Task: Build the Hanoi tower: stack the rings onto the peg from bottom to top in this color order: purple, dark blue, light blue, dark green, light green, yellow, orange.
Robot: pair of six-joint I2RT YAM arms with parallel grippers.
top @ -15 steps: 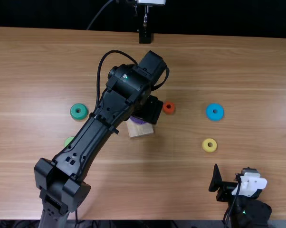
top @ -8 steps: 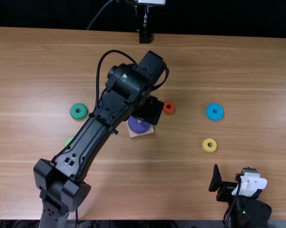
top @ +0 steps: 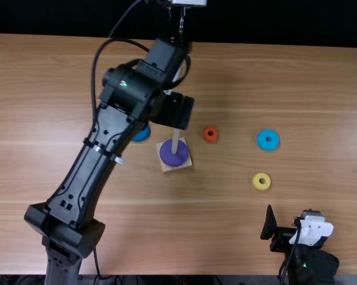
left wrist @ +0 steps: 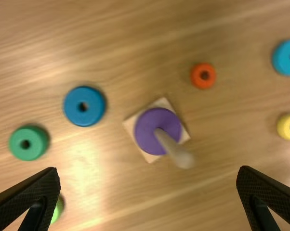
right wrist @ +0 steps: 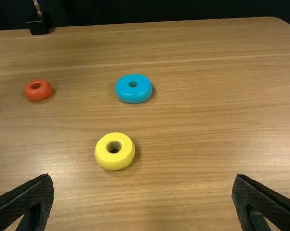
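Left wrist view: the left gripper (left wrist: 149, 169) has its fingers spread and nothing between them. The peg (left wrist: 178, 154) stands with the purple ring (left wrist: 147, 132) around it, apparently flat on the base (left wrist: 160, 103). The dark blue ring (left wrist: 85, 119) is near the peg; the dark green ring (left wrist: 37, 144) and light green ring (left wrist: 57, 211) lie loose farther out. Dark blue should come next. A grasp off its centre could tip it, and its hole might then catch the peg's top.

Top view: the left arm (top: 116, 127) reaches over the table just beyond the peg, partly covering the dark blue ring, which lies left of the peg. Swinging across too low could knock the peg or drag the base, which may be loose. The orange ring (top: 205, 138), close to the peg's right, could be nudged too.

Right wrist view: the right gripper (right wrist: 143, 178) is empty, fingers wide apart. The light blue ring (right wrist: 133, 97) and yellow ring (right wrist: 102, 156) lie right of the peg; mistaking light blue for dark would break the order.
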